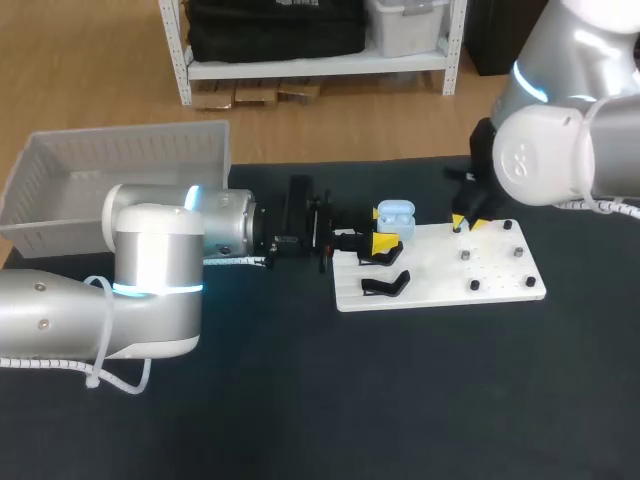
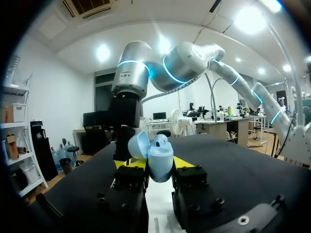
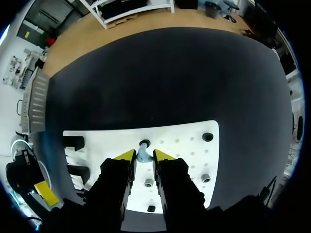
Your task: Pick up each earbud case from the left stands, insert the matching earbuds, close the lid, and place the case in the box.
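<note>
My left gripper is shut on a light blue earbud case at the left end of the white board. In the left wrist view the case sits upright between the yellow tips with its lid open, and my left gripper clamps it from both sides. My right gripper hangs over the board's far edge. Seen from the right wrist, a small light blue earbud stands by a black peg between the fingers of my right gripper. A thin gap shows on each side of it, so the gripper is open.
Black stands sit on the board's left part. Several small pegs dot its right part. A white bin stands at the table's back left. My left arm's wrist lies low across the table left of the board.
</note>
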### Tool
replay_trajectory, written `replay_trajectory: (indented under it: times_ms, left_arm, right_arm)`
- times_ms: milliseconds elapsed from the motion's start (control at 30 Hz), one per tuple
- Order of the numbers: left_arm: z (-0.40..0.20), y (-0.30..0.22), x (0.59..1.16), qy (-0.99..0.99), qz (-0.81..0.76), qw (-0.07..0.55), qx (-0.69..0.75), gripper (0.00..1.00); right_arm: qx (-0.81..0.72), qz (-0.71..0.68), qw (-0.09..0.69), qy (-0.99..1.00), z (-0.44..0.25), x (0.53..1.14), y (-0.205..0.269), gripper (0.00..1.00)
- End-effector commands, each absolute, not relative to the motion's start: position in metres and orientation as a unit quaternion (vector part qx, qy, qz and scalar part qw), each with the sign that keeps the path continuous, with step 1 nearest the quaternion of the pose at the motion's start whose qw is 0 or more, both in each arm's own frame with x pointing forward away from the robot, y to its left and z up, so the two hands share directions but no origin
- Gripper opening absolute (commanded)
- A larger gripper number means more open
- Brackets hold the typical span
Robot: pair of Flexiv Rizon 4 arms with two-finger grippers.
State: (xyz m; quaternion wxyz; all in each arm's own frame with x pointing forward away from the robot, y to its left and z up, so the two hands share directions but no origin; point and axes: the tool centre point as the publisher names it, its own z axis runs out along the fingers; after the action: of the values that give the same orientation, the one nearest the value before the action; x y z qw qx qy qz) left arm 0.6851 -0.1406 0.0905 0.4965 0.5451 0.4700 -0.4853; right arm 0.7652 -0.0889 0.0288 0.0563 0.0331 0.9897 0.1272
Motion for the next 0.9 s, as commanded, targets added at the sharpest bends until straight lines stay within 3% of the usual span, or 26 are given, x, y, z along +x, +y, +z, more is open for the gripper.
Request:
replay_trajectory:
  times_ms: [33, 200, 300, 900]
  left_arm:
    - [0.089, -0.141, 0.684, 0.469, -0.484, 0.5, 0.544, 0.0]
    - [0.089, -0.141, 0.684, 0.469, -0.484, 0.5, 0.544, 0.0]
    - [0.089, -0.141, 0.684, 0.469, -0.484, 0.5, 0.544, 0.0]
    - [0.089, -0.141, 0.684, 0.469, -0.484, 0.5, 0.544, 0.0]
  right_arm:
    - [0.035, 0.125, 0.057, 0.99, 0.028, 0.763, -0.087, 0.22]
    - [0.036, 0.122, 0.058, 0.99, 0.027, 0.764, -0.087, 0.17]
    - [0.038, 0.12, 0.059, 0.99, 0.027, 0.764, -0.087, 0.0]
    - [0.028, 0.12, 0.091, 0.988, 0.079, 0.745, -0.096, 0.0]
